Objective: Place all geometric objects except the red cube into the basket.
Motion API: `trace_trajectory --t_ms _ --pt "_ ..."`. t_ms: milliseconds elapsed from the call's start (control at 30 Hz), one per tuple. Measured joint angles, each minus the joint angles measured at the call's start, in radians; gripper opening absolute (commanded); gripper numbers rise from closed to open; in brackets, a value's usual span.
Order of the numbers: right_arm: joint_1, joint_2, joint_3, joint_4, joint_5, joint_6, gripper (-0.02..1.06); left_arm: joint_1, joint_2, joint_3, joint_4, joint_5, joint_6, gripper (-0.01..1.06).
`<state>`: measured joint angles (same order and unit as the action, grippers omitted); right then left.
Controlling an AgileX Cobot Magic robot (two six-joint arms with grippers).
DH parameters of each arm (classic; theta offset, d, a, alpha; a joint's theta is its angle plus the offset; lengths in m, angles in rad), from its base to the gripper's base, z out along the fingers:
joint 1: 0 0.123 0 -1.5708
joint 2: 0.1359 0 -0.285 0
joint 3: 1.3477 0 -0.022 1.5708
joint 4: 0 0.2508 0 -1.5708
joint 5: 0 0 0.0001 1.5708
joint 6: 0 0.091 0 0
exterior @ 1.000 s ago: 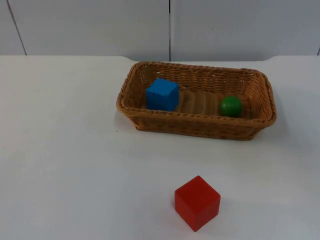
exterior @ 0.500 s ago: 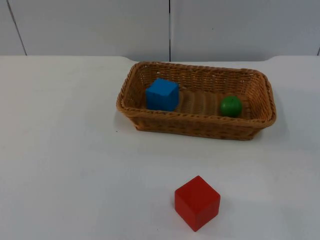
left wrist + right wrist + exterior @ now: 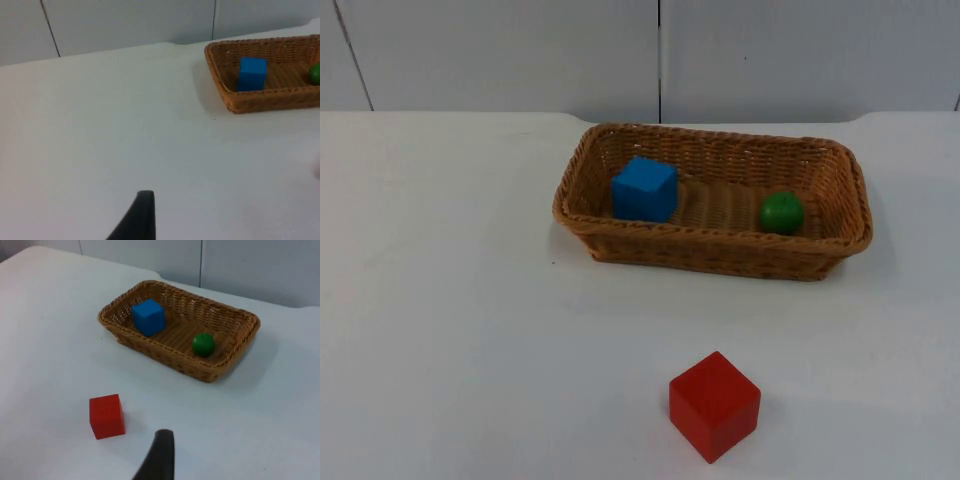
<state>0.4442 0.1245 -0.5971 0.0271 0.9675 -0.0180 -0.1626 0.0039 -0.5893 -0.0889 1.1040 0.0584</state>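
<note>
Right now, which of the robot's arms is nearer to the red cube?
Right. The right tool hangs close to the red cube, which sits a little to one side of it. The left tool waits farther off, over the table short of the basket.

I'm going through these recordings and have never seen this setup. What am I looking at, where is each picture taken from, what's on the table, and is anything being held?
This is a two-armed robot working at a white table that ends at a grey wall. One picture comes from a fixed camera looking down and forward onto the table. The other two come from cameras on the wrists of the left and right arms, each looking along its gripper; the black shape at the edge of each is a fingertip of that arm's gripper.

On the table stands a woven basket. Inside it are a blue cube near one end and a green ball near the other. A red cube sits on the table outside the basket, nearer the fixed camera.

Nothing is seen being held; every object rests in the basket or on the table.
</note>
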Motion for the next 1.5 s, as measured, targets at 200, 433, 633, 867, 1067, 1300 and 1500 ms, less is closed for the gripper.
trace_trajectory --t_ms 200,433,633,867,1067,1300,1500 --pt "0.000 -0.097 0.000 -0.027 0.059 0.024 0.78 0.000 0.000 0.000 0.006 0.012 -0.006 1.05" --pt "0.000 -0.121 0.028 -0.089 0.141 0.090 0.78 0.000 0.000 0.021 0.006 0.014 -0.016 1.05" --pt "0.000 -0.121 0.074 -0.091 0.131 0.096 0.78 0.000 0.000 0.091 0.011 -0.009 -0.058 1.05" --pt "0.000 -0.121 0.074 -0.085 0.125 0.085 0.78 0.000 0.000 0.092 0.015 -0.018 -0.064 1.05" --pt "0.000 -0.121 0.074 -0.046 0.125 0.018 0.78 0.000 0.000 0.092 0.017 -0.018 -0.051 1.05" --pt "0.000 -0.121 0.074 -0.044 0.125 0.018 0.78 0.000 0.000 0.092 0.025 -0.018 -0.021 1.05" --pt "0.000 -0.121 0.074 -0.044 0.125 0.018 0.87 0.000 0.000 0.092 0.045 -0.018 -0.032 1.05"
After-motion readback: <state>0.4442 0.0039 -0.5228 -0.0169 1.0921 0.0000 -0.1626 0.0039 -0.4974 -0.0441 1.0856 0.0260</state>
